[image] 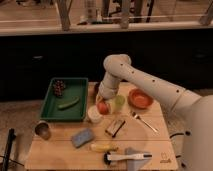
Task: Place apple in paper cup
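Flanking gripper (pixel 102 101) and apple (pixel 103 107) stand paper cup (pixel 93 115), green cup (pixel 119 103).

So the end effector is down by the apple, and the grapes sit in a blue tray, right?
Not quite: the tray is green, not blue, as the camera view shows. The grapes do sit in it, and the end effector is down by the apple.

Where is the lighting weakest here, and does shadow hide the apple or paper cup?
Camera view: darkest in the band behind the table, whose top is warmly, evenly lit. The gripper sits just above the apple, beside the paper cup; shadow hides neither.
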